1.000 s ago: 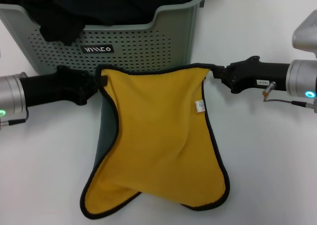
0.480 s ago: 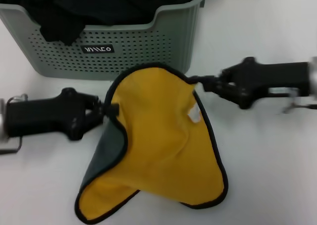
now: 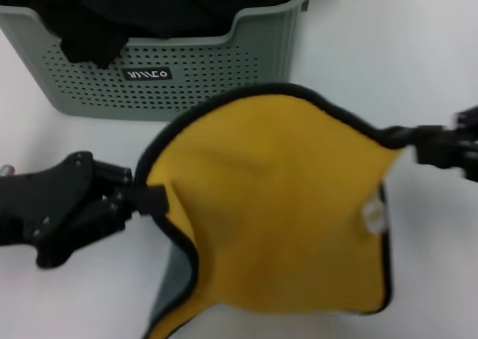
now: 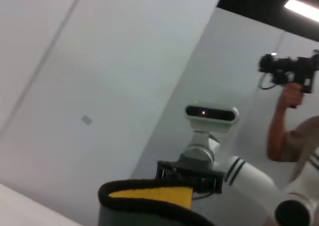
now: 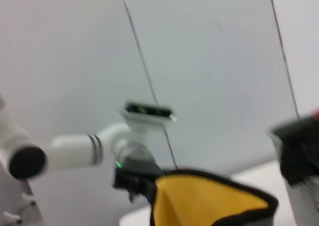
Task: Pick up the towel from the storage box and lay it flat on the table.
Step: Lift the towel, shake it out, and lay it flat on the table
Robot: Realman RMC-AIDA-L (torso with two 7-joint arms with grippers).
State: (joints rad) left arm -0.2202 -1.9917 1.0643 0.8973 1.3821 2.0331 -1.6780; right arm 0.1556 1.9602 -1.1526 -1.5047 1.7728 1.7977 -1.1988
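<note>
A white table [image 3: 388, 63] carries a sage perforated storage box [image 3: 209, 74] holding black fabric [image 3: 149, 7], beyond both grippers. Between the grippers a yellow towel [image 3: 276, 204] with black edging hangs spread, yellow face up, out of the box. The left gripper [image 3: 142, 198] pinches one corner and the right gripper [image 3: 403, 137] an adjacent corner, held apart, probably to pull it flat before lowering.

Black fabric items [image 3: 112, 14] lie heaped inside the storage box [image 3: 224, 78], one fold draping over its near rim beside the small black label [image 3: 147, 74].
</note>
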